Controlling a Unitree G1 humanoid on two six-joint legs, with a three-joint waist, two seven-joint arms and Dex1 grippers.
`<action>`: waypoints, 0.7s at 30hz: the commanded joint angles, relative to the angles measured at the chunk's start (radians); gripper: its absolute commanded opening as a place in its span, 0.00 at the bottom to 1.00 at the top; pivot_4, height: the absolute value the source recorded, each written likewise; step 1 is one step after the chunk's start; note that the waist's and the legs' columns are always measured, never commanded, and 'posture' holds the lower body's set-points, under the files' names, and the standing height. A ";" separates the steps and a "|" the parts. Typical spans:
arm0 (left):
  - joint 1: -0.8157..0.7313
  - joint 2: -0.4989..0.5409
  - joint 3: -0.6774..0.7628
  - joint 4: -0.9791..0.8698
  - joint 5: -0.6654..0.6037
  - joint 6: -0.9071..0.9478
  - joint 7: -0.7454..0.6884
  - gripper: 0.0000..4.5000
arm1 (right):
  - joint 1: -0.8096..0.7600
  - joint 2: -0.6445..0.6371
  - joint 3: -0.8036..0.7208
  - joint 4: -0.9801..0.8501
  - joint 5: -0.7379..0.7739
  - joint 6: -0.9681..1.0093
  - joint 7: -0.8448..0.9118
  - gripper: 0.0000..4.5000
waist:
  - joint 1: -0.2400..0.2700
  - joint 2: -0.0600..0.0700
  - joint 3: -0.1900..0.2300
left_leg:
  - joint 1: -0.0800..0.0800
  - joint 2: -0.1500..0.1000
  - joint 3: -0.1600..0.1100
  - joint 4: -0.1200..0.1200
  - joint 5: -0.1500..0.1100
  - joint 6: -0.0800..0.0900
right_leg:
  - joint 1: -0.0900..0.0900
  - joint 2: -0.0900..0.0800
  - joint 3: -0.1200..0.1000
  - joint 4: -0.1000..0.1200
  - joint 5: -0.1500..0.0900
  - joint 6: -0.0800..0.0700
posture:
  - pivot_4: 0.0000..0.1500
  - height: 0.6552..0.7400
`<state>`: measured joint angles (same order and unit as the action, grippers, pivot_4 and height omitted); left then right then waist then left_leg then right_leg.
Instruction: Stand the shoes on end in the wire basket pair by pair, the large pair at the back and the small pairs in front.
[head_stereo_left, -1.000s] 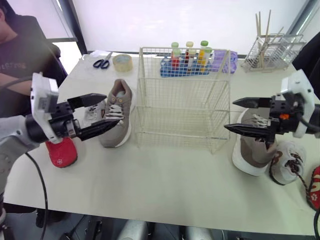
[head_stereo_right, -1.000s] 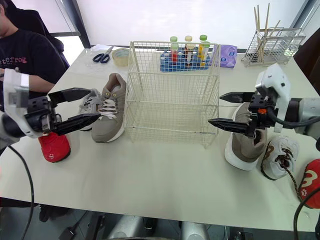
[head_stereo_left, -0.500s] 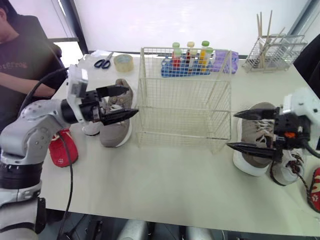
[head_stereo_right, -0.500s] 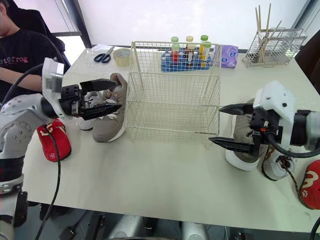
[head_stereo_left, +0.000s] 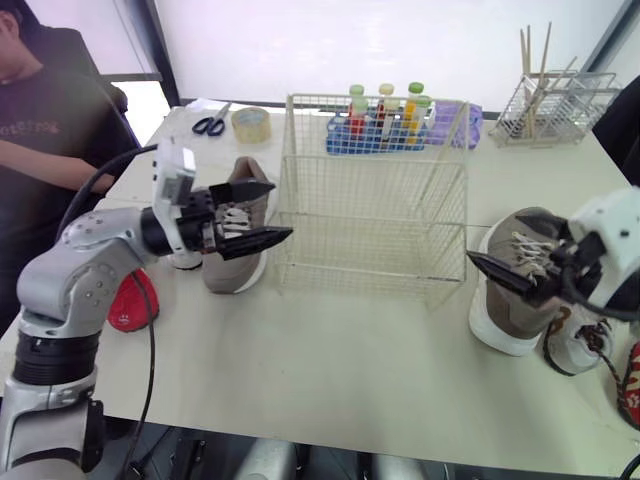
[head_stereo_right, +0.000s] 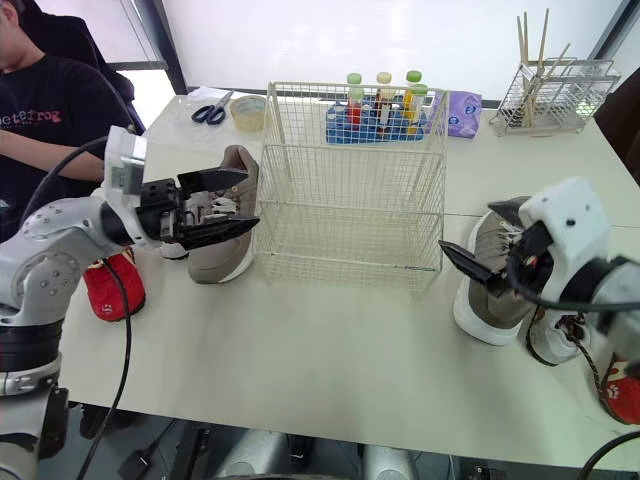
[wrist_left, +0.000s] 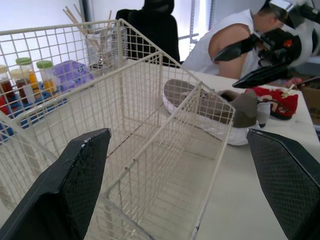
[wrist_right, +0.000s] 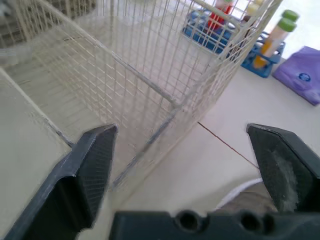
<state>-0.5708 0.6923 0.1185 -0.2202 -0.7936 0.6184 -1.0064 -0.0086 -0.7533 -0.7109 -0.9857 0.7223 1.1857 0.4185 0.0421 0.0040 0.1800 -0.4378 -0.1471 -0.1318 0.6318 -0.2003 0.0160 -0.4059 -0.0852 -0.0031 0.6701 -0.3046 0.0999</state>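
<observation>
The empty wire basket (head_stereo_left: 372, 205) stands mid-table. To its left lies a large taupe shoe (head_stereo_left: 232, 265). My left gripper (head_stereo_left: 280, 211) hovers open over this shoe's laces, pointing at the basket and holding nothing. A small white shoe (head_stereo_left: 183, 260) and a red shoe (head_stereo_left: 130, 300) lie further left. On the basket's right lies the other large taupe shoe (head_stereo_left: 512, 285), with a small white shoe (head_stereo_left: 577, 338) and a red shoe (head_stereo_left: 632, 385) beside it. My right gripper (head_stereo_right: 470, 230) is open and empty over that taupe shoe, aimed at the basket (wrist_right: 125, 65).
Behind the basket are a rack of bottles (head_stereo_left: 385, 125), a purple pack (head_stereo_left: 466, 120), a tape roll (head_stereo_left: 250, 122) and scissors (head_stereo_left: 208, 124). A wire rack with sticks (head_stereo_left: 545, 100) stands at the far right. A person (head_stereo_left: 50, 110) sits at the table's left.
My left gripper has swung in from the left to above the left taupe shoe. My right gripper has turned while staying over the right taupe shoe. Both stayed open.
</observation>
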 joint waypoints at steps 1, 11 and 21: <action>-0.048 -0.022 -0.023 0.021 0.022 -0.027 -0.020 0.99 | 0.125 0.005 -0.028 -0.062 0.105 -0.095 -0.222 1.00 | -0.002 0.000 0.000 | 0.000 0.000 0.000 0.000 0.000 0.001 | 0.001 0.000 0.000 0.000 0.000 0.000 | 1.00 1.00; -0.063 -0.020 -0.023 0.013 0.026 -0.011 -0.031 0.99 | 0.429 0.026 0.163 -0.062 0.288 -0.314 -0.842 1.00 | -0.012 -0.001 -0.001 | 0.002 0.000 0.000 -0.001 0.002 0.002 | 0.001 0.000 0.000 0.001 0.001 0.000 | 1.00 1.00; -0.040 0.006 0.007 -0.040 0.004 0.028 0.001 0.99 | 0.377 0.157 0.280 -0.031 0.411 -0.291 -1.116 1.00 | -0.013 -0.001 -0.001 | 0.003 0.000 0.000 -0.002 0.003 0.002 | 0.002 0.001 0.001 0.001 0.001 0.000 | 1.00 1.00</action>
<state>-0.6061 0.6838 0.0933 -0.2262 -0.7756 0.6458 -1.0123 0.3839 -0.6021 -0.4327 -1.0124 1.1144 0.9042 -0.6666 0.0289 0.0031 0.1786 -0.4349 -0.1467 -0.1315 0.6301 -0.1978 0.0182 -0.4044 -0.0841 -0.0024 0.6706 -0.3035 0.0999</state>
